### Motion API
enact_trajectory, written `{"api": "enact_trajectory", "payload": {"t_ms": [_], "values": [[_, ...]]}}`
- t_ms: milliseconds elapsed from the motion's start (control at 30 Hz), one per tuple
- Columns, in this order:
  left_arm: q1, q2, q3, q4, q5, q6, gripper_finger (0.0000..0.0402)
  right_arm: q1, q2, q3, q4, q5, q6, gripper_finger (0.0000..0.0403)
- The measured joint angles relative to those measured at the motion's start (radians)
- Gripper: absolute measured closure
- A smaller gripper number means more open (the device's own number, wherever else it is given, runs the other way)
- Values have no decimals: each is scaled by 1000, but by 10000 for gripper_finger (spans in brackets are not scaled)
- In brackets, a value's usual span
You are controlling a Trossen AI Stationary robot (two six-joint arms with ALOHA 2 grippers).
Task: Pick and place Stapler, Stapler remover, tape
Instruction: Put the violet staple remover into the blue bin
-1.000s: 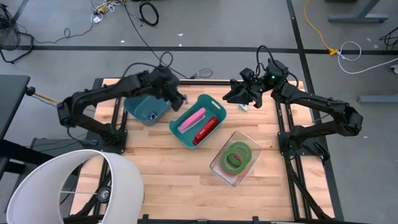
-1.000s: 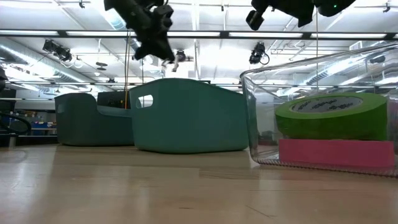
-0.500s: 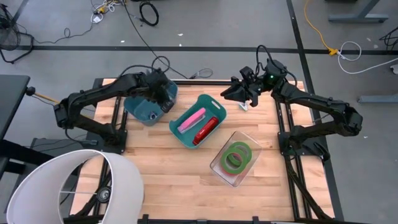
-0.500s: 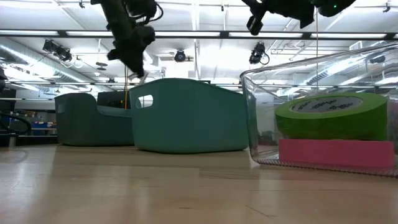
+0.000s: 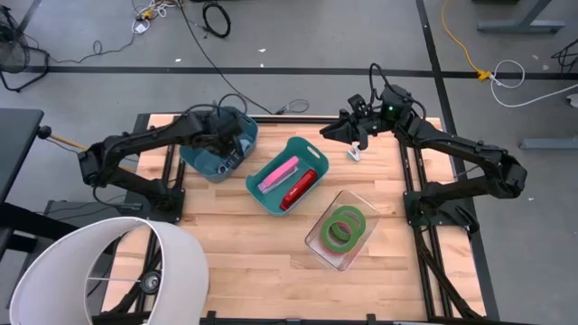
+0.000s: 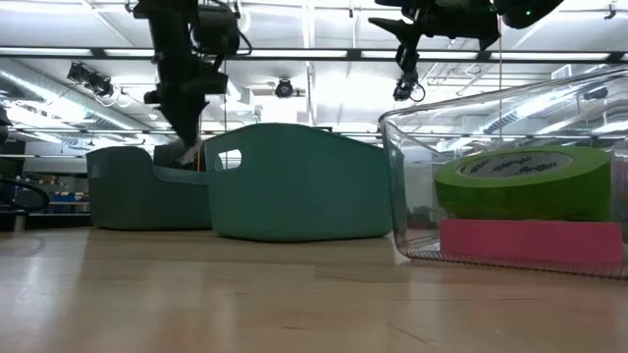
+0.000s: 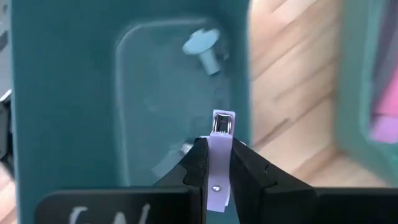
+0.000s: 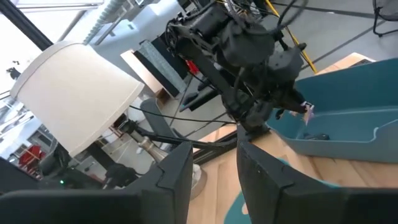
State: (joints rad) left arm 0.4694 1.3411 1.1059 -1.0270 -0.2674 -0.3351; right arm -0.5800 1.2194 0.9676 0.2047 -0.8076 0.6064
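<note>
From above, we see our left gripper (image 5: 237, 144) over the dark teal bin (image 5: 200, 159) at about ten o'clock on the surface (image 5: 235, 244). The lighter teal tray (image 5: 312, 152) near centre holds a pink item (image 5: 279, 173) and a red stapler (image 5: 299, 189). The clear tub (image 5: 318, 242) at five o'clock holds the tape (image 5: 345, 226), a green roll on top. Our right gripper (image 5: 348, 132) hovers at one o'clock, above a small pale object (image 5: 354, 155).

From surface height, the green tape sits on a pink roll (image 6: 530, 240), flat in the tub. We judge these rolls light and stiff, best gripped across the rim through the centre hole.

In the left wrist view, our fingers (image 7: 242, 168) are clamped on a small lilac staple remover (image 7: 219, 155), held above the bin floor, where a pale blue piece (image 7: 204, 46) lies. We judge the remover light, smooth plastic, slippery; a pinch across its flat sides suits it.

In the right wrist view, our fingers (image 8: 264, 168) stand apart, holding nothing.
</note>
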Motion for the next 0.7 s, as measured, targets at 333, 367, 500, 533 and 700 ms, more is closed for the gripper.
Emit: {"api": "enact_trajectory", "payload": {"t_ms": [333, 367, 500, 533, 700], "values": [[27, 0, -136, 2, -37, -73, 353, 0, 0, 0, -1, 0, -6, 280], [30, 0, -145, 1, -39, -75, 353, 0, 0, 0, -1, 0, -6, 280], [34, 0, -170, -1, -55, -81, 353, 0, 0, 0, -1, 0, -6, 280], [34, 0, -172, -2, -66, -81, 353, 0, 0, 0, -1, 0, -6, 280], [34, 0, -173, 2, -77, -81, 353, 0, 0, 0, -1, 0, -6, 280]]}}
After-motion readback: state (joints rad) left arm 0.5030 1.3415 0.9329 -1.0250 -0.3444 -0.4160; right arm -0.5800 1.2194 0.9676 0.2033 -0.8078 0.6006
